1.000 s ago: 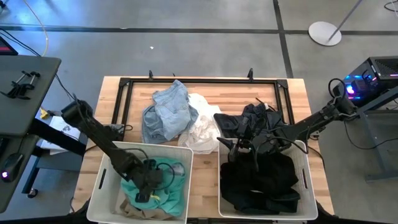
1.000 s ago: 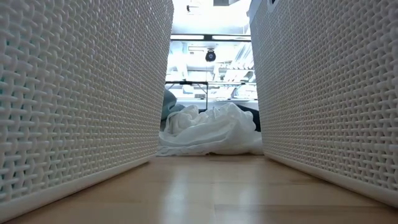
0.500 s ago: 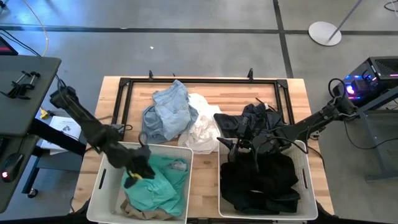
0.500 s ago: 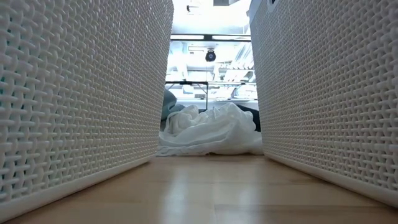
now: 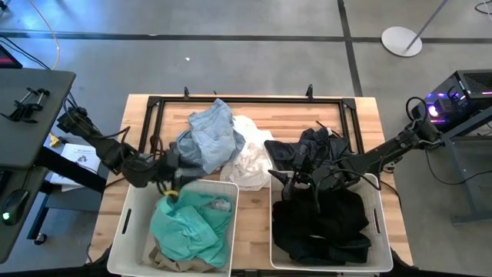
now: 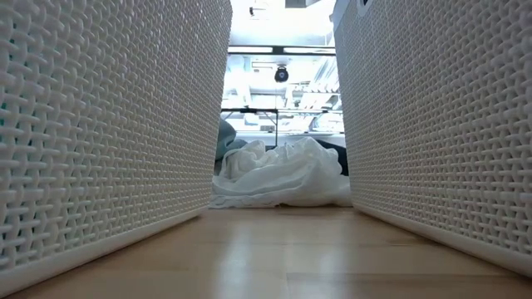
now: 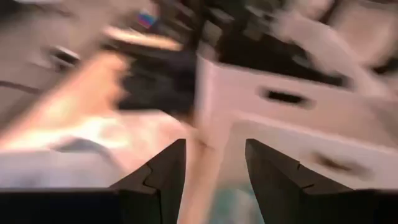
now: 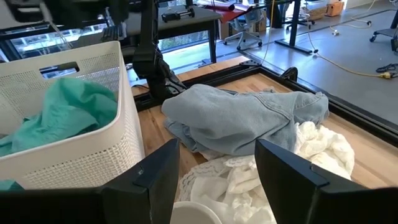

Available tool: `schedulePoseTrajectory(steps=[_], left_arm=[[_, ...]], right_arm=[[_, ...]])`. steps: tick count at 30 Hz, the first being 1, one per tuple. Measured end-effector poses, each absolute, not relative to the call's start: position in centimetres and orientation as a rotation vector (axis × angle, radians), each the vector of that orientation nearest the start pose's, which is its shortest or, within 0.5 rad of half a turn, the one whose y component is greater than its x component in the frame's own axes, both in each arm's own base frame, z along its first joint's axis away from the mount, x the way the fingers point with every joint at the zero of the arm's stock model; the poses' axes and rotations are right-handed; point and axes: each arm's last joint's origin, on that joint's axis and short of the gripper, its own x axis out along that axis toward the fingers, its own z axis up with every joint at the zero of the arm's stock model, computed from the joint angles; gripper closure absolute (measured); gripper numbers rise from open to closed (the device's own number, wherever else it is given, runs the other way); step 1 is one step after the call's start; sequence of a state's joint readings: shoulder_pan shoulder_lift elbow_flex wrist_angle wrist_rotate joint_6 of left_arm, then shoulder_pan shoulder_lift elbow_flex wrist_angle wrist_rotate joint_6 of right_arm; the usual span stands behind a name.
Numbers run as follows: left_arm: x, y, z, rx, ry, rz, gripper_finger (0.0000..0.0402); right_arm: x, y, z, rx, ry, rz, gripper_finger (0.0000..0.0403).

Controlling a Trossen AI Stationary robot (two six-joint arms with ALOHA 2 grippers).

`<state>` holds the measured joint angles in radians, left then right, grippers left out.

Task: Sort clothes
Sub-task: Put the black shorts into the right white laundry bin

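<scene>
A teal garment (image 5: 191,225) lies in the left white basket (image 5: 127,223) on top of a beige one (image 5: 165,259). A pale blue-grey garment (image 5: 204,138) and a white garment (image 5: 250,160) lie bunched on the table beyond the baskets. Black clothes (image 5: 319,225) fill the right basket (image 5: 379,231), and a charcoal garment (image 5: 309,148) lies at its far rim. My left gripper (image 5: 171,172) is open and empty above the left basket's far rim, beside the pale blue-grey garment. My right gripper (image 5: 278,181) is open and empty at the right basket's far left corner, pointing at the white garment (image 8: 261,180).
A black metal frame (image 5: 246,101) runs round the far half of the table. In the low view the two basket walls (image 6: 108,124) (image 6: 440,116) leave a bare wooden lane up to the white garment (image 6: 283,174). A dark side table (image 5: 27,115) stands to the left.
My left gripper has risen out of the left basket and gone toward the table's far edge, to just above the basket's far rim. The teal garment stays behind in the basket, lying spread out.
</scene>
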<state>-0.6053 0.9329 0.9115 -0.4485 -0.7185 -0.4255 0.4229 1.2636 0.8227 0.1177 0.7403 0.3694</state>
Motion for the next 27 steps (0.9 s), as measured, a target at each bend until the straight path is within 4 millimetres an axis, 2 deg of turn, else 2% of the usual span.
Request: schedulePoseTrajectory(steps=[5,16,19,22,25,27], left_arm=[[17.2,-7.3,33.1,-0.053,0.304,0.377,0.0243],[17.4,-2.2,33.9,0.038,0.340,0.466,0.0243],[17.5,-1.4,33.8,0.060,0.365,0.499,0.0243],[17.7,-0.8,33.5,0.059,0.390,0.514,0.0243],[17.9,-0.5,33.3,0.052,0.409,0.525,0.0243],[18.0,-0.5,33.1,0.044,0.421,0.529,0.0243]], right_arm=[[25.7,9.1,27.6,0.252,0.202,-0.377,0.0204],[26.7,5.8,27.8,0.281,0.168,-0.478,0.0203],[27.2,4.3,28.2,0.284,0.190,-0.448,0.0197],[27.8,2.3,29.9,0.274,0.250,-0.409,0.0177],[28.1,-0.3,32.0,0.249,0.408,-0.464,0.0149],[28.3,-2.2,32.6,0.235,0.562,-0.544,0.0132]])
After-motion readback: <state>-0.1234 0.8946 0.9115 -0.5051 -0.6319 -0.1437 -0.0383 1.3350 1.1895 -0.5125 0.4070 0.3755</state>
